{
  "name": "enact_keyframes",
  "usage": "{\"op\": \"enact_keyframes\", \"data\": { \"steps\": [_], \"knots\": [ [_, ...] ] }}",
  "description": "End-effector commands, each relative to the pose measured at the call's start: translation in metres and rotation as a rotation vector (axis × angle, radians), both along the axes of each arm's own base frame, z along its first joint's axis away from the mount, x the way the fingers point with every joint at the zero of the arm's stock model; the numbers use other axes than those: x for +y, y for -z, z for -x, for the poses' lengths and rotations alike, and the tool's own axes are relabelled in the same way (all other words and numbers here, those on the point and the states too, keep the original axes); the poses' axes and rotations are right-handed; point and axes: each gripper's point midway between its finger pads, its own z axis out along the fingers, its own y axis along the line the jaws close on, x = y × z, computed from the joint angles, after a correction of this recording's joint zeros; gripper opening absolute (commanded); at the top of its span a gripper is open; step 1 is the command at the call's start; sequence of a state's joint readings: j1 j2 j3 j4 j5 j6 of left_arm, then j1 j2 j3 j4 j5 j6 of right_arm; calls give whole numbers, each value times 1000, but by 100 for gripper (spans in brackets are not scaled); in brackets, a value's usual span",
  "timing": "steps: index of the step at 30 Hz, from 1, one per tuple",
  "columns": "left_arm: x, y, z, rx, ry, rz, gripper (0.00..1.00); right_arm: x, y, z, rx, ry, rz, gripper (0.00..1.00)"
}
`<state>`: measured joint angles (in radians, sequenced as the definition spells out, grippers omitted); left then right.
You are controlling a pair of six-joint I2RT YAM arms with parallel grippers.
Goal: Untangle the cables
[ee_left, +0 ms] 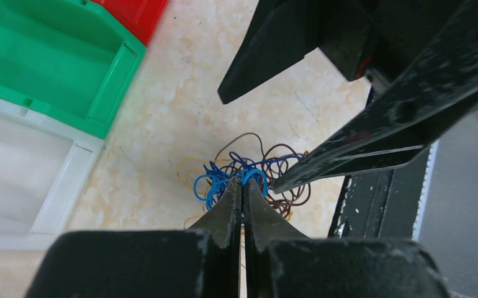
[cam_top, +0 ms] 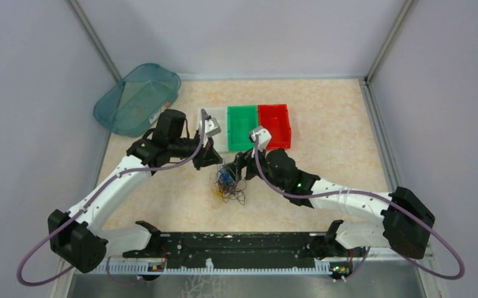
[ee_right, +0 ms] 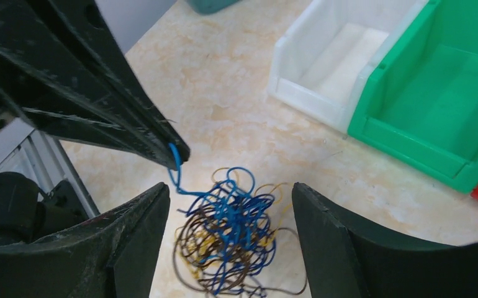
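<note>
The cables (cam_top: 228, 185) hang as one tangled clump of blue, yellow and dark brown strands above the beige table. My left gripper (ee_left: 244, 184) is shut on a blue cable (ee_left: 256, 177) at the top of the clump (ee_left: 249, 171). In the right wrist view its tip (ee_right: 175, 154) holds that blue strand (ee_right: 175, 174) pulled up from the clump (ee_right: 227, 245). My right gripper (ee_right: 230, 186) is open, one finger on each side just above the cables, gripping nothing. From above, both grippers, left (cam_top: 219, 166) and right (cam_top: 239, 167), meet over the clump.
Three bins stand in a row behind the cables: white (cam_top: 216, 139), green (cam_top: 243, 127), red (cam_top: 274, 124). A teal tray (cam_top: 138, 98) leans at the back left wall. A black rail (cam_top: 236, 245) runs along the near edge between the arm bases.
</note>
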<state>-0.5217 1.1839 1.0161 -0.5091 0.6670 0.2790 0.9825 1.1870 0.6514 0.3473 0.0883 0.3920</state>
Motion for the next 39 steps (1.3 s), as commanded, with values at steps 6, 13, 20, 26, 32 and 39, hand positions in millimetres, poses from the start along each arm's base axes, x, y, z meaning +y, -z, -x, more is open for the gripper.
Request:
{"op": "enact_keyframes", "data": {
  "steps": [6,13,20,26,32,39],
  "knots": [
    [-10,-56,22,37,43,116,0,14,-37,-16,-109,61,-81,72],
    [-17,-75,34,96,79,170,0,8,-43,-32,-135,165,-105,72],
    [-18,-80,35,110,80,180,0,12,-53,-32,-155,169,-187,72],
    [-21,-88,29,80,83,182,0,30,-41,-20,-148,144,-196,73],
    [-26,-112,33,82,114,223,0,27,-14,-24,-100,210,-218,73],
    [-28,-149,45,63,163,274,0,13,1,-33,-97,301,-200,73]
  ]
}}
